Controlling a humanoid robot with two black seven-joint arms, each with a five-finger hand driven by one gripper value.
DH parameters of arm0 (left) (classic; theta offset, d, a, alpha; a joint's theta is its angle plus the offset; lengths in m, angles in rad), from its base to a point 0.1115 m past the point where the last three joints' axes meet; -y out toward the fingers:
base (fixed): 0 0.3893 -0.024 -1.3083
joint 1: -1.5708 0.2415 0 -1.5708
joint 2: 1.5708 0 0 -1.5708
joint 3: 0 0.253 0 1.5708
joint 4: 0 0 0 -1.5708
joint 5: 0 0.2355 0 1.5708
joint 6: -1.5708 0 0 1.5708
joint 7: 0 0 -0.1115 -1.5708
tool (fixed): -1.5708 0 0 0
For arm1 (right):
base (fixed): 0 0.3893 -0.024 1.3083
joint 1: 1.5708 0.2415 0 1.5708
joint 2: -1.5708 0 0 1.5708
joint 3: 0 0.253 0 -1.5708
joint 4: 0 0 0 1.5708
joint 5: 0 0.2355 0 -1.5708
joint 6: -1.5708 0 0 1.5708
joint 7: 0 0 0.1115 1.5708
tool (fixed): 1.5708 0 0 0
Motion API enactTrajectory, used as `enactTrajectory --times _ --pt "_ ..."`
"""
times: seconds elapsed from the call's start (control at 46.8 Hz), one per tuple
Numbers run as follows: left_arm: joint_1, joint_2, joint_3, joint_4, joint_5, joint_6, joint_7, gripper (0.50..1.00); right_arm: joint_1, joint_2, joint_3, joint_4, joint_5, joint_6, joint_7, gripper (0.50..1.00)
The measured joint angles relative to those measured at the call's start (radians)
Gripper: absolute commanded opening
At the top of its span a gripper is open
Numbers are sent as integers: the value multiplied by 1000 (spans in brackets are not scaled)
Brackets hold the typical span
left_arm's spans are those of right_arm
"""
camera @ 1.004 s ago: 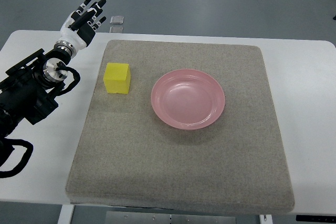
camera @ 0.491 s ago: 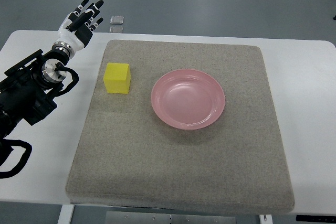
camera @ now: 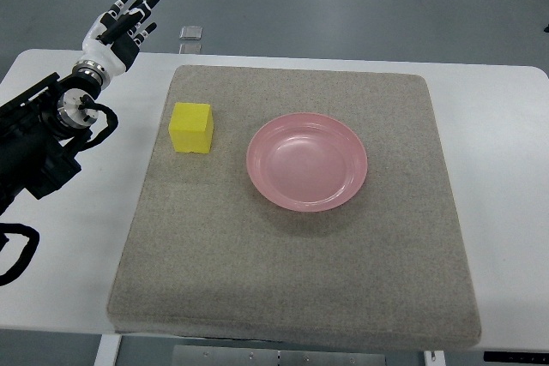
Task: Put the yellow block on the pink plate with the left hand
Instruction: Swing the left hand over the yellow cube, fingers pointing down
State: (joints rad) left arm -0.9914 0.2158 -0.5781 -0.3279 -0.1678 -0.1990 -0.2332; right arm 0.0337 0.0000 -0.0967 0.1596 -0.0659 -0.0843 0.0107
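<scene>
Left hand raised at upper left, block untouched

Left hand, fingers spread and empty, has drifted further left, beyond the mat's edge; yellow block sits left of pink plate, clear mat between.

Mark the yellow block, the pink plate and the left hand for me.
yellow block (camera: 191, 128): top view, on its top face.
pink plate (camera: 307, 161): top view, on its bare centre.
left hand (camera: 118, 28): top view, on the palm, fingers spread.

Grey felt mat on white table; small grey object beyond table edge
</scene>
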Motion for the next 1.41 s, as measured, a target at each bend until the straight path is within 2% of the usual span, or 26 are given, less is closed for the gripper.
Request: enactTrajectory --times 0.214,0.363,0.854,1.153,1.238,1.409 --pt "-37 4 117 -4 159 -1 0 992 0 0 0 0 0 0 0 924" --pt "-70 42 165 -9 255 -4 0 992 0 0 0 0 0 0 0 924" --pt "-165 160 443 -184 531 -8 5 992 0 0 0 0 0 0 0 924" --pt "-203 231 475 -300 837 -19 5 992 0 0 0 0 0 0 0 924" --pt "-213 259 475 -347 906 -53 4 990 0 0 0 0 0 0 0 924" --pt "-255 342 502 -432 952 -176 8 990 0 0 0 0 0 0 0 924"
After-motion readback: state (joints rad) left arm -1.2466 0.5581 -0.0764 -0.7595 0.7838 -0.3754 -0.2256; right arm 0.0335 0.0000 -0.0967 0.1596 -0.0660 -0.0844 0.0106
